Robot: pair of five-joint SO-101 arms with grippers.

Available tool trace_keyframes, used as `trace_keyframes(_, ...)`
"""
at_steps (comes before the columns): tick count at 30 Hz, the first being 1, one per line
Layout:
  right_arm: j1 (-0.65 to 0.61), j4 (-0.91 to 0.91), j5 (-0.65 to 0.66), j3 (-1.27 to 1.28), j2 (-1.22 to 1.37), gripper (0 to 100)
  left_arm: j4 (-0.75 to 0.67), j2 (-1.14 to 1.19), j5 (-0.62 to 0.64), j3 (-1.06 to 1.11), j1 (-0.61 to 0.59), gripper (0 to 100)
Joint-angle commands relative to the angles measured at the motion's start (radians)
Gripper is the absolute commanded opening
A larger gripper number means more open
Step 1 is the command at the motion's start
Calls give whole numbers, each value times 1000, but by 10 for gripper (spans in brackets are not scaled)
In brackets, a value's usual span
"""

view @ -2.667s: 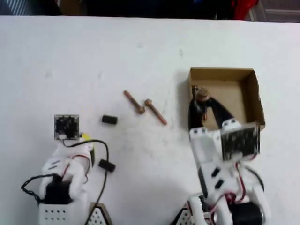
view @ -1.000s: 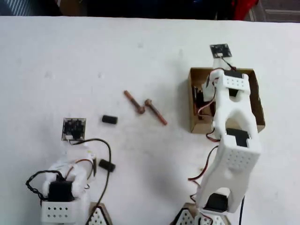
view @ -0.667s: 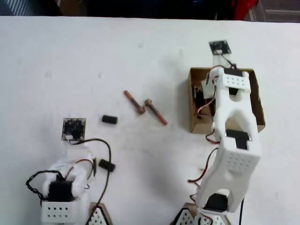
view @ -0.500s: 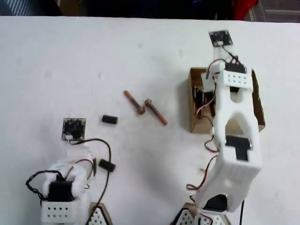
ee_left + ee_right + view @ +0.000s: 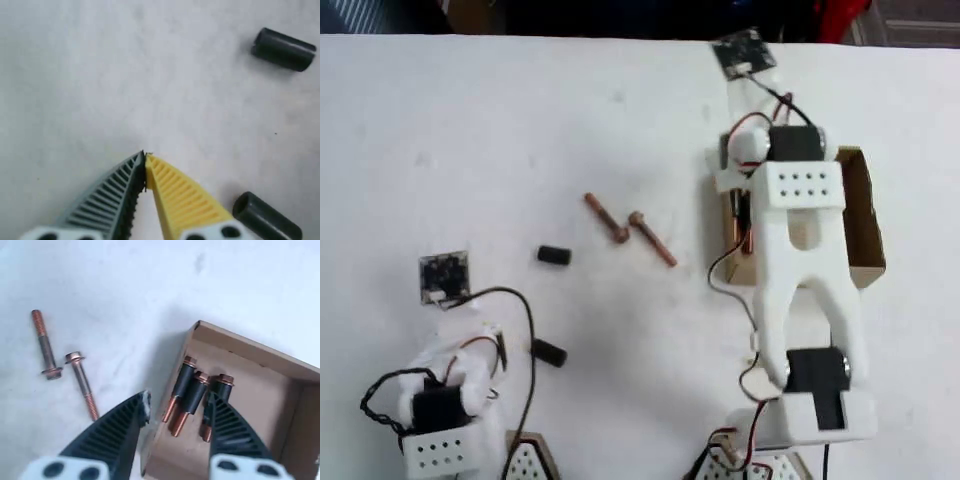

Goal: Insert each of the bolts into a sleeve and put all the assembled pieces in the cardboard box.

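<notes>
Cardboard box [image 5: 260, 390], nearer the bench's [image 5: 620, 110] right edge, holds 3 sleeved bolts [image 5: 192, 390] lying side by side against 1 wall. We see our right gripper [image 5: 178, 402] spread apart, empty, above them. 2 bare bolts [image 5: 45, 342] [image 5: 84, 387] lie mid-bench. 2 sleeves [image 5: 283, 49] [image 5: 265, 217] sit nearer its front edge by our left gripper [image 5: 145, 157], pinched together on nothing.

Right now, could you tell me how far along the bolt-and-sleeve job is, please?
Done: three sleeved bolts lie in the cardboard box. In hand: nothing; the right gripper is open above the box, the left gripper shut, empty. Left: two bare bolts and two loose sleeves on the table.
</notes>
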Motion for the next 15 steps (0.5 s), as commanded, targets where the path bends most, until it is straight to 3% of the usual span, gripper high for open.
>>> trace_keyframes(1,-114,105,3,-34,-82,156,3,-7,-8,-2,-48,23)
trace_keyframes(15,-576,272,5,37,-82,156,3,-7,-8,-2,-53,23)
